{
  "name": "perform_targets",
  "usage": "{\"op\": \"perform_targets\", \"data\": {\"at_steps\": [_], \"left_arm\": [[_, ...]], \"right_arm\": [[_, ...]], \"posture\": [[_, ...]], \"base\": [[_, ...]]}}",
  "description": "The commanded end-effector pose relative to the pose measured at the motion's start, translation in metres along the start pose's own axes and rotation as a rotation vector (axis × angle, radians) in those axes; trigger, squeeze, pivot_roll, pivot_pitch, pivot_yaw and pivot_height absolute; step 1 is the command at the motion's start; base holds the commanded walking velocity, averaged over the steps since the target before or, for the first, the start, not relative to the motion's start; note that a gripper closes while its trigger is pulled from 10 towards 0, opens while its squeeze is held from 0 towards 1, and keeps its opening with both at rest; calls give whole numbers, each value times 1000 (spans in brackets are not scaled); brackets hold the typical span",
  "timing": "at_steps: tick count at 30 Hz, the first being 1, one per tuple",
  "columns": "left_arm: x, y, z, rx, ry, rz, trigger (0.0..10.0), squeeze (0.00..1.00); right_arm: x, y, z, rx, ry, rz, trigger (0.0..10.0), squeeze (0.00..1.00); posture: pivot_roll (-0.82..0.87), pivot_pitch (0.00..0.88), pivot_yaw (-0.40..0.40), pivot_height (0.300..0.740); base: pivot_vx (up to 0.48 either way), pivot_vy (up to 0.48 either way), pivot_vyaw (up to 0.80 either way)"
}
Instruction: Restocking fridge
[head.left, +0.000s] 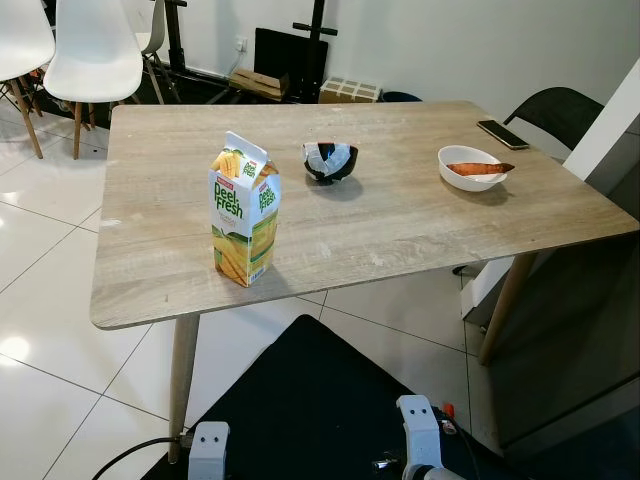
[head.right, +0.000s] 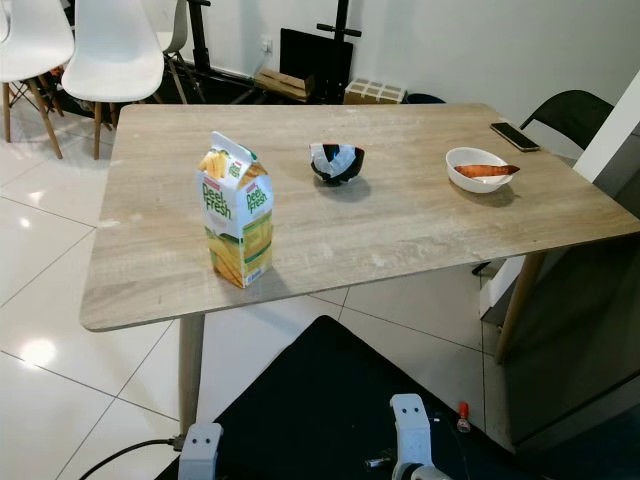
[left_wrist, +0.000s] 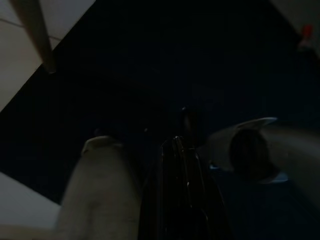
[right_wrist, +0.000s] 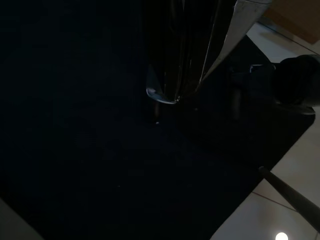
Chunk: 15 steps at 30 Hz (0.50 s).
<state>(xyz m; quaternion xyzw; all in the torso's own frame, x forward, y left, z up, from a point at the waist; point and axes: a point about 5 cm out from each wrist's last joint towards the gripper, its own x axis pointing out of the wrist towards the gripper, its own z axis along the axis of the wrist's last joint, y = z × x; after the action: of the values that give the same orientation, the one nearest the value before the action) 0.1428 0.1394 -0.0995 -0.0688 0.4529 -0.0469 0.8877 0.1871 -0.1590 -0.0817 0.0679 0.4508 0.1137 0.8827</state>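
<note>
Pale wood is what we see first: a light wooden table (head.left: 400, 235) on white floor tiles. Near its left front edge stands a yellow-green juice carton (head.left: 244, 222), upright. Further right sits a small black bowl (head.left: 330, 161), then a white oval dish (head.left: 472, 166), then a dark phone (head.left: 502, 134). Both arms hang low in shade; whether their fingers are apart, we cannot tell.

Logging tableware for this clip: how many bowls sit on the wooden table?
2. A black bowl holding something white stands mid-table, right of the yellow juice carton. A white oval bowl with an orange-brown piece in it sits further right, near the phone.
</note>
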Motion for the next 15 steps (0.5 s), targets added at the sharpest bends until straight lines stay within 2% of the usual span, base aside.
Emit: {"op": "perform_targets", "data": {"at_steps": [1, 2, 8, 15], "left_arm": [[-3, -19, -20, -23, 65, -42, 0, 0], [-3, -22, -22, -21, 66, -47, 0, 0], [-4, -10, -19, -38, 66, -44, 0, 0], [-4, -11, -21, -43, 87, -59, 0, 0]], "right_arm": [[-2, -3, -5, 8, 21, -2, 0, 0], [-2, -3, -6, 7, 22, 0, 0, 0], [-3, -3, -9, 11, 43, 11, 0, 0], [-5, -4, -21, 10, 117, 21, 0, 0]], "posture": [[50, 40, -117, 740], [50, 40, -117, 740], [50, 41, -117, 740], [49, 41, -115, 740]], "base": [[0, 0, 0], [0, 0, 0], [0, 0, 0], [0, 0, 0]]}}
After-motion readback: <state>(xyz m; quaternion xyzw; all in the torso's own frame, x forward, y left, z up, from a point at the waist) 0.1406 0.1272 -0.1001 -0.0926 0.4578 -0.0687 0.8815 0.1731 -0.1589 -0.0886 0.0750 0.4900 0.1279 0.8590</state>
